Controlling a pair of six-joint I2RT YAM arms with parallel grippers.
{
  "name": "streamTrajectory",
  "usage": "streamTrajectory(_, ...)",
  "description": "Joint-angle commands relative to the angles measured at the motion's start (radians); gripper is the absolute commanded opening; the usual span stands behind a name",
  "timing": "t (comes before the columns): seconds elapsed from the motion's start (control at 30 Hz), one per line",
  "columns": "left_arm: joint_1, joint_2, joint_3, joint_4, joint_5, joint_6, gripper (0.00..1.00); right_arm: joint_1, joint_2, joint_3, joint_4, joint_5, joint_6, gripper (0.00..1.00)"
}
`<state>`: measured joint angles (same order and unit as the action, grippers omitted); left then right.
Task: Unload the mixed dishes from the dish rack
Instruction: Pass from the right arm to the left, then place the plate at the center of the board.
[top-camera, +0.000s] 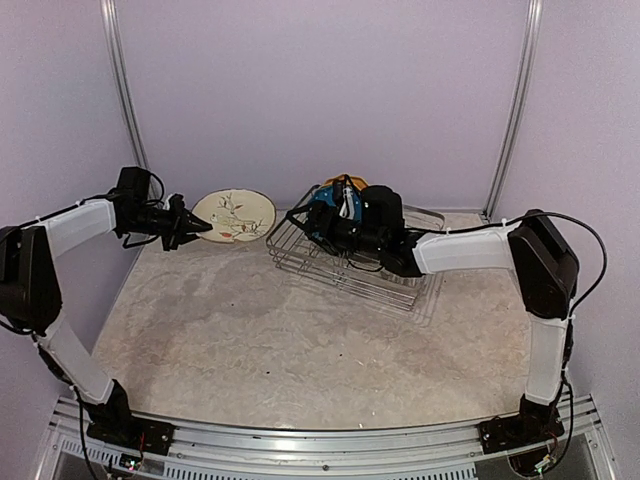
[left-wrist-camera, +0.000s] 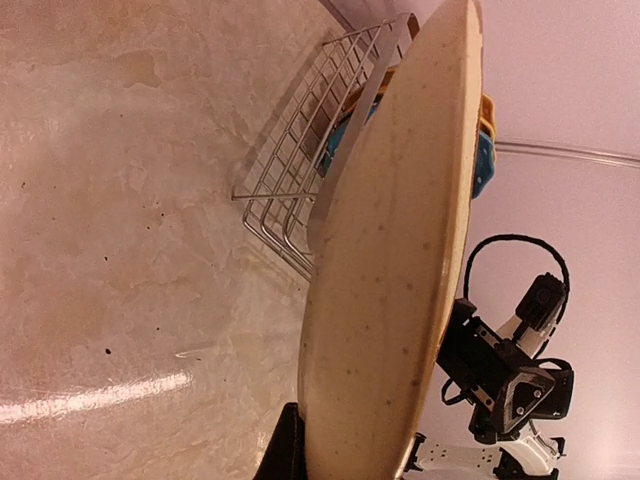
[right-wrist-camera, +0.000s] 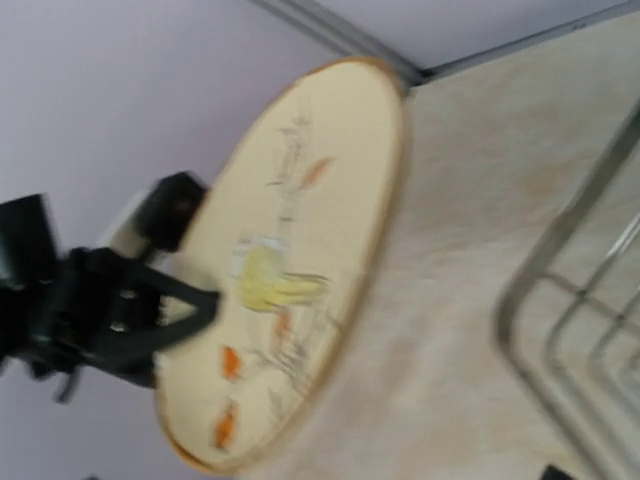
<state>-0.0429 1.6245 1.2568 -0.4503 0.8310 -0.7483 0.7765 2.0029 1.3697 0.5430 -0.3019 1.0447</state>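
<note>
The cream plate with the branch drawing (top-camera: 237, 214) is held tilted on edge left of the dish rack (top-camera: 400, 285), above the table. My left gripper (top-camera: 196, 226) is shut on its left rim. Its speckled underside (left-wrist-camera: 390, 260) fills the left wrist view, with one black finger (left-wrist-camera: 278, 455) against it. The right wrist view shows its drawn face (right-wrist-camera: 290, 270) and the left gripper (right-wrist-camera: 120, 310). My right gripper (top-camera: 312, 216) reaches over the rack's left end by the blue plate (top-camera: 324, 196); an orange plate (top-camera: 345, 181) stands behind. Its jaws are hidden. Mug, glass and bowl are out of view.
The silver wire rack stands at the back centre-right, and its corner also shows in the left wrist view (left-wrist-camera: 290, 170) and the right wrist view (right-wrist-camera: 560, 290). The back wall with metal uprights (top-camera: 125, 90) is close behind. The marble table (top-camera: 300, 350) stretches in front.
</note>
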Motion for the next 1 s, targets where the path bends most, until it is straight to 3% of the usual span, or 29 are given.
streamTrajectory(0.0, 0.082, 0.001, 0.01, 0.052, 0.035, -0.014, 0.0, -0.002, -0.072, 0.082, -0.312, 0.118, -0.207, 0.97)
streamTrajectory(0.13, 0.115, 0.048, 0.01, 0.015, -0.05, 0.0, 0.0, -0.001, -0.104, 0.151, -0.505, 0.248, -0.328, 1.0)
streamTrajectory(0.33, 0.14, 0.165, 0.035, 0.002, -0.039, -0.004, 0.0, -0.001, -0.134, 0.272, -0.788, 0.522, -0.388, 1.0)
streamTrajectory(0.43, 0.14, 0.2, 0.03, 0.012, -0.038, -0.013, 0.0, -0.001, -0.167, 0.293, -0.851, 0.588, -0.418, 1.0)
streamTrajectory(0.53, 0.14, 0.225, 0.038, 0.012, -0.038, -0.015, 0.0, -0.001, -0.229, 0.261, -0.842, 0.596, -0.481, 1.0)
streamTrajectory(0.63, 0.14, 0.242, 0.033, 0.027, -0.036, -0.028, 0.0, -0.012, -0.329, 0.113, -0.683, 0.547, -0.546, 1.0)
streamTrajectory(0.77, 0.139, 0.282, 0.032, 0.04, -0.022, -0.05, 0.0, -0.06, -0.433, -0.068, -0.518, 0.419, -0.507, 1.0)
streamTrajectory(0.9, 0.136, 0.305, 0.043, 0.034, -0.03, -0.053, 0.0, -0.112, -0.458, -0.134, -0.446, 0.275, -0.471, 1.0)
streamTrajectory(0.97, 0.133, 0.309, 0.044, 0.029, -0.038, -0.051, 0.0, -0.113, -0.47, -0.15, -0.439, 0.293, -0.471, 1.0)
